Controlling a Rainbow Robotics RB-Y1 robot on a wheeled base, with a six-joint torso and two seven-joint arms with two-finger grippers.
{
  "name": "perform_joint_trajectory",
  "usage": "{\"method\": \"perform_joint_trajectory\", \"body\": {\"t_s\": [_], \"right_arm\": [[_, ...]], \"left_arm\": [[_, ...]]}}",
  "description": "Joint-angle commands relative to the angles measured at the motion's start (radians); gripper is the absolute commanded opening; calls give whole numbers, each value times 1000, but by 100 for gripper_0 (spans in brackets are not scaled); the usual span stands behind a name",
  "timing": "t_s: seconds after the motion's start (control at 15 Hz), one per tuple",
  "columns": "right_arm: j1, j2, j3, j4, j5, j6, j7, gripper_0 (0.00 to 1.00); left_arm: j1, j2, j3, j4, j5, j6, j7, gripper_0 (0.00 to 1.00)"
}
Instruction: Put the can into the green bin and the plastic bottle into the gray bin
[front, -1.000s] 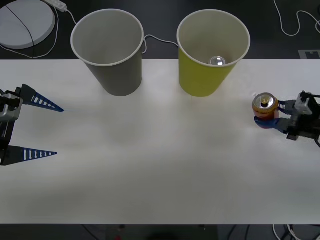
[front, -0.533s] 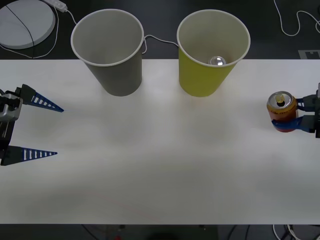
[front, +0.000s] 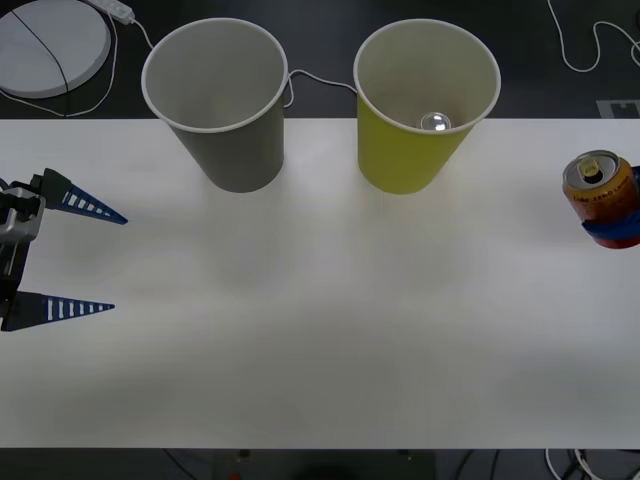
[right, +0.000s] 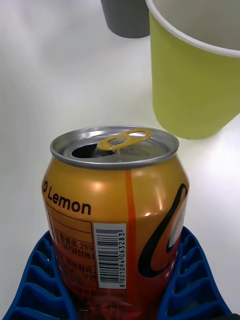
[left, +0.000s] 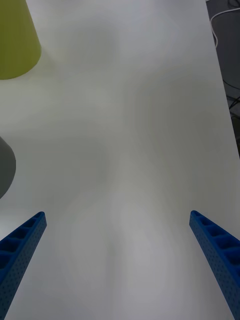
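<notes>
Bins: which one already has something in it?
The green bin, the one nearer the can held in the right pincer. A small shiny round object sits at its bottom; the gray bin shows only its pale inside.

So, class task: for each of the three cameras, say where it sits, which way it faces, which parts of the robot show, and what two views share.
Front view: above the arms, looking forward and down at the white table; the open left pincer shows at the left edge, the can at the right.
Right wrist view: on the right wrist, facing the can held in the right pincer.
Left wrist view: on the left wrist, facing bare table past its own blue fingers.
Shared: the green bin and the gray bin.
</notes>
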Motion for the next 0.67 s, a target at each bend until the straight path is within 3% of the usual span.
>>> {"method": "perform_joint_trajectory", "body": {"t_s": [0.07,0.27,0.67], "right_arm": [[-73,-33,1,-7,0,-13,-81,0],[-202,-80,67,-7,1,-13,-193,0],[-527,-122,336,-1,63,-13,-448,0]], "left_arm": [[0,0,0,0,0,0,0,100],[0,0,0,0,0,0,0,100],[0,0,0,0,0,0,0,100]]}}
